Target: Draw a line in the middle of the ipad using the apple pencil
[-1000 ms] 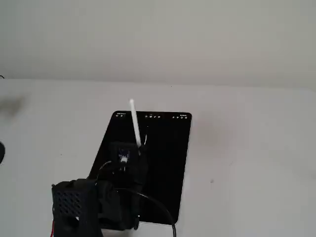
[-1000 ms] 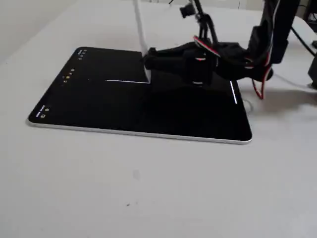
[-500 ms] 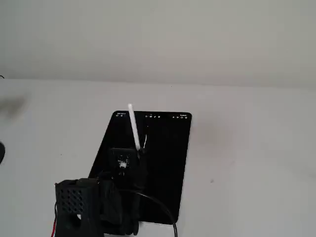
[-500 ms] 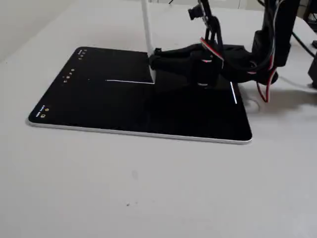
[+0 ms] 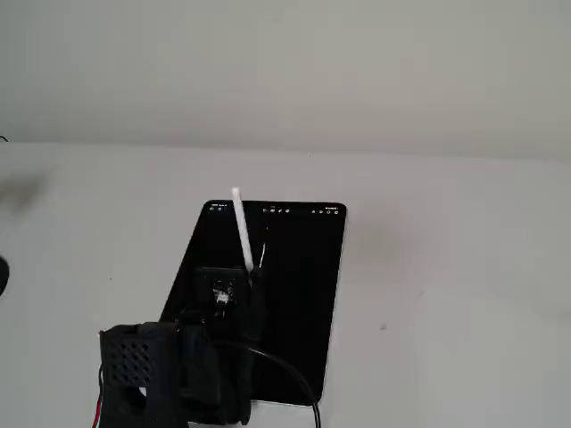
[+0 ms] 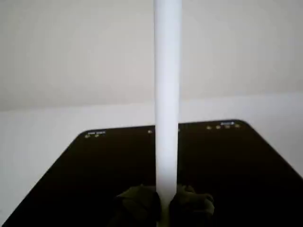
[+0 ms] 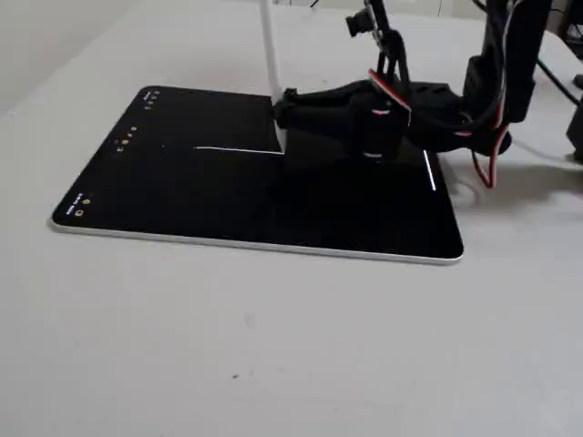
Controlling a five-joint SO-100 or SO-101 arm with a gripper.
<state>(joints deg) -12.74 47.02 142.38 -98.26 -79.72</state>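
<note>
The ipad (image 7: 182, 196) lies flat on the white table, its black screen lit with tiny toolbar icons at its left short side in this fixed view; it also shows as the ipad (image 5: 303, 294) and the ipad (image 6: 94, 165). My gripper (image 7: 281, 114) is shut on the apple pencil (image 7: 271, 64), which stands nearly upright with its tip on the screen. The line (image 7: 237, 149), thin and white, runs left from the tip. From the other fixed view the apple pencil (image 5: 242, 227) rises from my gripper (image 5: 252, 273). In the wrist view the apple pencil (image 6: 167, 109) fills the centre above my gripper (image 6: 163, 208).
The black arm (image 7: 410, 114) reaches over the ipad's right half, with red and black cables (image 7: 485, 155) hanging by its base. A short white bar (image 7: 429, 171) glows near the ipad's right end. White table surrounds the tablet; a pale wall (image 5: 285, 71) stands behind.
Over the last second the gripper and pencil slid slightly right in the side view, lengthening the line a little. Since half a second ago nothing visibly moved.
</note>
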